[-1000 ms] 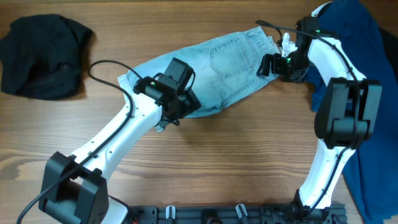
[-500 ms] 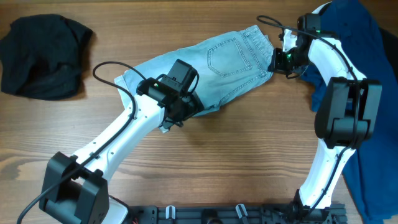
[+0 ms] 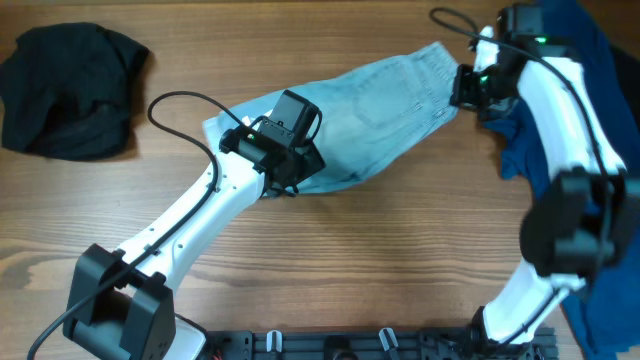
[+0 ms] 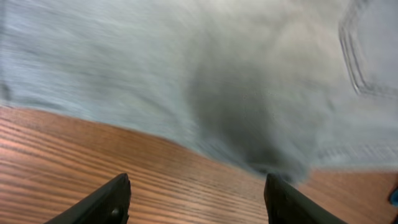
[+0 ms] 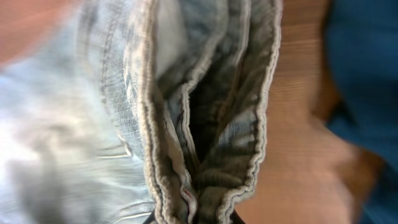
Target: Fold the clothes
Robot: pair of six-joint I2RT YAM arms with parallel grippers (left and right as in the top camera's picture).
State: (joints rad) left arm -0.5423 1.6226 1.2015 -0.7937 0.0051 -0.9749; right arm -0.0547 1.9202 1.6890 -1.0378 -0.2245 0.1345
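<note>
Overhead view. Denim shorts [image 3: 380, 110], pale blue, one item, lie slantwise across the middle of the table [image 3: 400, 260], with the waist end lifted at upper right and the leg end at lower left. Black garment [image 3: 70, 90], one item, lies crumpled at far left, well apart from the shorts. Dark-blue garment [image 3: 520, 150], one large item, lies along the right edge, partly under the right arm. Left gripper [image 3: 283, 182] sits over the near hem of the shorts. Right gripper [image 3: 466, 88] is at the waist end, its jaws closed down on the fabric there.

Left wrist view. Fingertips [image 4: 112, 199] stand wide apart over bare wood, with nothing between them. The hem of the shorts lies just ahead and is untouched. Stitching of a back pocket [image 4: 367, 62] shows at upper right.

Right wrist view. Waistband [image 5: 249, 124], gathered and doubled into several layers, runs straight down to the fingers at the bottom edge and is pinched there. The dark-blue garment lies beside it at right.

Handling, by judgement. The cloth is soft and limp, light enough for a single pinch, and likely to drag and bunch rather than slide stiffly. The thick seams at waistband and hem give the surest hold. A second grip at the near hem corner would let the piece be drawn flat before it is folded.
</note>
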